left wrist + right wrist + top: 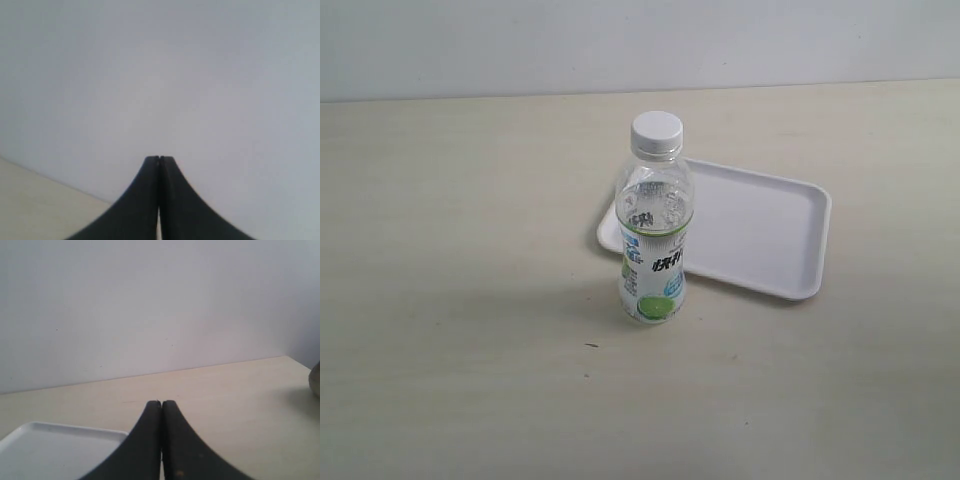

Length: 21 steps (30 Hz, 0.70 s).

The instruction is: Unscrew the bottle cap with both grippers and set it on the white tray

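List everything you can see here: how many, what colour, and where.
table: one, pale beige, under everything.
white tray: one, white, on the table.
bottle: one, clear with white-and-green label, upright on the table, before the tray's left end.
bottle cap: one, white, on the bottle's neck.
wall: one, light grey, behind the table.
dark object: one, cropped at right wrist view's edge, unidentified.
left gripper: one, black, shut, facing the wall.
right gripper: one, black, shut, near the tray.

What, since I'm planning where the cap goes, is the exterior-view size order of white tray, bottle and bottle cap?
1. white tray, largest, though the nearer bottle hides part of it.
2. bottle.
3. bottle cap, clearly smallest.
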Tool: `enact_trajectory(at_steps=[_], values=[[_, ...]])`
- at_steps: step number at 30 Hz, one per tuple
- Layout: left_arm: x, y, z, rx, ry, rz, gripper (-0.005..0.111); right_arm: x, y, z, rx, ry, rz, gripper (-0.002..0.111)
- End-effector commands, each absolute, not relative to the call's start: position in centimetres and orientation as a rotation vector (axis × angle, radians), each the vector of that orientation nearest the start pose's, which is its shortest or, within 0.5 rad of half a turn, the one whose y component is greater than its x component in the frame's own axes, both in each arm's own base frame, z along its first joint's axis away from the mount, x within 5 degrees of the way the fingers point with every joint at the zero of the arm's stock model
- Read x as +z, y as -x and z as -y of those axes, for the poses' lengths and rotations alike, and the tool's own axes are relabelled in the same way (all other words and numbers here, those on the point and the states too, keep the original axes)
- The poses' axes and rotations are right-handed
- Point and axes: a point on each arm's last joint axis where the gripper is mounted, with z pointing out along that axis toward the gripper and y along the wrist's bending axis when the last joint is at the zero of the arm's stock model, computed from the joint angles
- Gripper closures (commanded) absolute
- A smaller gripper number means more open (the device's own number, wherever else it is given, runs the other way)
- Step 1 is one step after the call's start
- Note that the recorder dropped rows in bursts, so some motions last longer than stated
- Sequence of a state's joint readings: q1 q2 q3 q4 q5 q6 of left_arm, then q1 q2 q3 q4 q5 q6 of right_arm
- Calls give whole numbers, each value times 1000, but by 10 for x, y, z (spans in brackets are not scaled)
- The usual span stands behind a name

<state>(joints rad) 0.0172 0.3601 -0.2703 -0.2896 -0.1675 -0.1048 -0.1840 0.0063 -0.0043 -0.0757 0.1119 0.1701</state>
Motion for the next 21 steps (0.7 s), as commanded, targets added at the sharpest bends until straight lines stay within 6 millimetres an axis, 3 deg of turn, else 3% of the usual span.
enact_trajectory(at_steps=[1,8,10,11,13,14,15,16,18,21], values=[[325,-138,-1,-149,175,-1631,107,203,-55,11,-75,-224,-1578,108],[333,-204,1,60,-76,-2127,107,203,-55,11,-75,-224,-1578,108],[322,-224,16,100,-416,-2392,107,203,-55,11,-75,-224,-1578,108],[312,-235,26,96,-674,-2575,107,203,-55,11,-75,-224,-1578,108],[302,-246,41,-31,-932,-2700,107,203,-55,11,-75,-224,-1578,108],[297,-248,46,-103,-992,-2691,107,203,-55,11,-75,-224,-1578,108],[291,-248,64,-346,-1119,-2552,107,203,-55,11,-75,-224,-1578,108],[289,-250,71,-420,-1153,-2450,107,203,-55,11,-75,-224,-1578,108],[282,-249,98,-714,-1143,-2059,107,203,-55,11,-75,-224,-1578,108],[266,-239,107,-818,-1151,-1822,107,203,-55,11,-75,-224,-1578,108]])
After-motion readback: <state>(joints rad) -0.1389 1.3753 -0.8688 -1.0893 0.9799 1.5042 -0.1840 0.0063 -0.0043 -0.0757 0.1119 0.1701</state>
